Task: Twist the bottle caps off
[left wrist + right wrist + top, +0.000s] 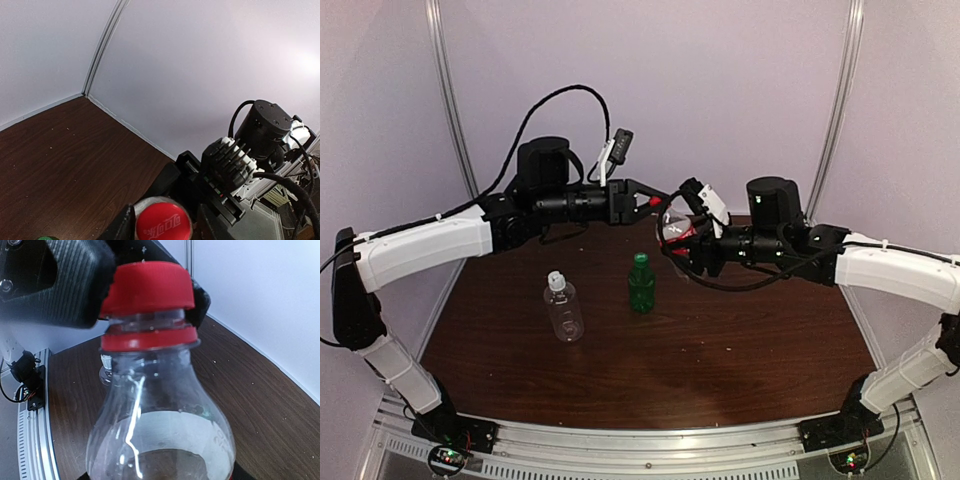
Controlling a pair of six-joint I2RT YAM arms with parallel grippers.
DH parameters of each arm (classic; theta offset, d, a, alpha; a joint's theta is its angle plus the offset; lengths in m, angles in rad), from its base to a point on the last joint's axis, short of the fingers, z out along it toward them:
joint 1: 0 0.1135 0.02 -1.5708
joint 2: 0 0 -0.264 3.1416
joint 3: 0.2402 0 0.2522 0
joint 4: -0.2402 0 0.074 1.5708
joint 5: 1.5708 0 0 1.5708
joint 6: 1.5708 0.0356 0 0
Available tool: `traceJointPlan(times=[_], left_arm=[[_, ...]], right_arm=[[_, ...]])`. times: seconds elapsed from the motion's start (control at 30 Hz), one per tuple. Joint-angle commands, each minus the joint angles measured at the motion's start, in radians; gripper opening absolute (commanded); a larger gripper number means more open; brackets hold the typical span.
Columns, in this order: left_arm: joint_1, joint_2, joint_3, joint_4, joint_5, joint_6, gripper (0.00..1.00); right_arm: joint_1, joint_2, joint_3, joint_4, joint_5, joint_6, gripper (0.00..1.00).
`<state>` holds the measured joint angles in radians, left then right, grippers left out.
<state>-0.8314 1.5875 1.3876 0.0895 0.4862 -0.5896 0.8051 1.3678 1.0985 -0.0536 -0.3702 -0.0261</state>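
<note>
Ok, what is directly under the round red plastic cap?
Below the round red plastic cap, a red ring circles the neck of the clear plastic bottle. The cap itself and the black fingers of the left gripper hide the thread.

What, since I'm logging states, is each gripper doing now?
Left gripper: shut on the red cap.
Right gripper: shut on the clear bottle.

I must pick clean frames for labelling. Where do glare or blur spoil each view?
Top external: dim, soft light; the clear bottle is hard to make out. Left wrist: a bright patch washes out the wall at the upper right; the red cap is sharp, its logo readable. Right wrist: white reflections streak the bottle; the cap is close and evenly lit.
</note>
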Motion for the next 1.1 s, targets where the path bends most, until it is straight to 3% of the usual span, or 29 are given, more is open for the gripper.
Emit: traceJointPlan(times=[0.0, 0.4, 0.6, 0.87, 1.07], left_arm=[[0.003, 0.002, 0.042, 0.042, 0.046, 0.043, 0.46], [0.029, -0.035, 0.019, 0.07, 0.133, 0.135, 0.73], [0.042, -0.079, 0.0, 0.075, 0.283, 0.267, 0.82], [0.044, -0.101, -0.001, 0.04, 0.499, 0.41, 0.82], [0.045, -0.087, 0.001, 0.029, 0.556, 0.446, 0.75]], right_arm=[[-0.006, -0.032, -0.005, 0.044, -0.039, 0.009, 0.41], [-0.024, -0.058, -0.024, 0.051, -0.176, 0.005, 0.42], [-0.032, -0.069, -0.031, 0.051, -0.335, -0.007, 0.43], [-0.033, -0.028, -0.005, 0.051, -0.585, 0.012, 0.44], [-0.033, 0.004, 0.016, 0.051, -0.669, 0.026, 0.45]])
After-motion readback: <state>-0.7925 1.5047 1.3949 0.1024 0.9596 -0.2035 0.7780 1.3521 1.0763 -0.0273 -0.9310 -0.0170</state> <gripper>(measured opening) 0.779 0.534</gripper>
